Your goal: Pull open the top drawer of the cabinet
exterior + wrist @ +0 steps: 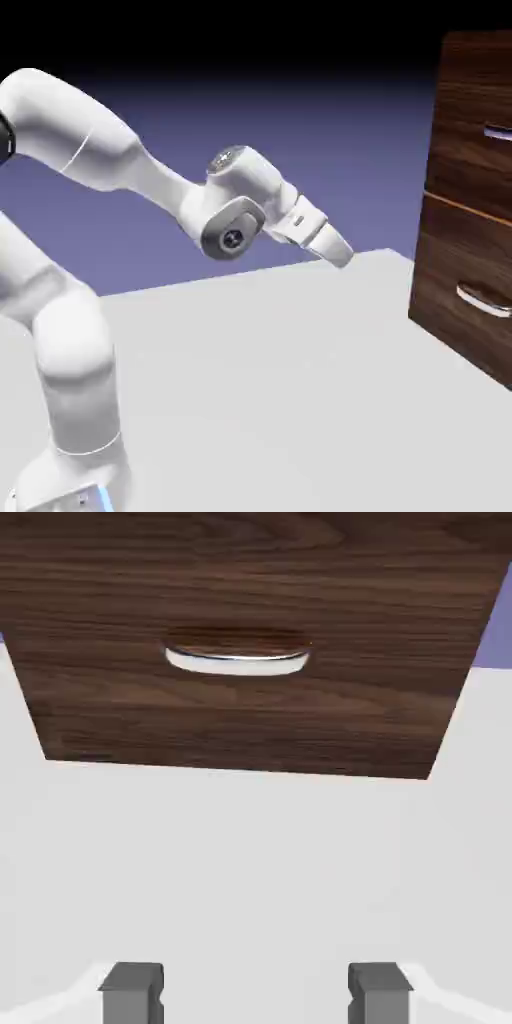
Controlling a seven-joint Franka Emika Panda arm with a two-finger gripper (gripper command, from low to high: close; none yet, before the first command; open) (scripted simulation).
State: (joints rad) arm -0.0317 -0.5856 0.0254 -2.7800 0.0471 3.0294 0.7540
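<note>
Dark brown wood makes up the cabinet [424,240], which stands at the exterior view's right with 2 drawers, 1 above the other. The top drawer [470,165] is shut, its front in line with the bottom drawer [450,265], and a thin light seam [465,208] runs between the 2. Each has 1 silver handle: a bar [497,132] on the upper front and a curved pull [483,301] on the lower, both cut off by the picture's edge.

The white arm [90,115] reaches from the exterior view's left over the pale grey table [250,380]. Its pincer [257,992] points slantwise down toward the cabinet, well apart from both handles. Its 2 grey tips are spread, with nothing pinched between them. The hand view shows the curved pull above the tips. The backdrop [300,120] is blue-violet.
</note>
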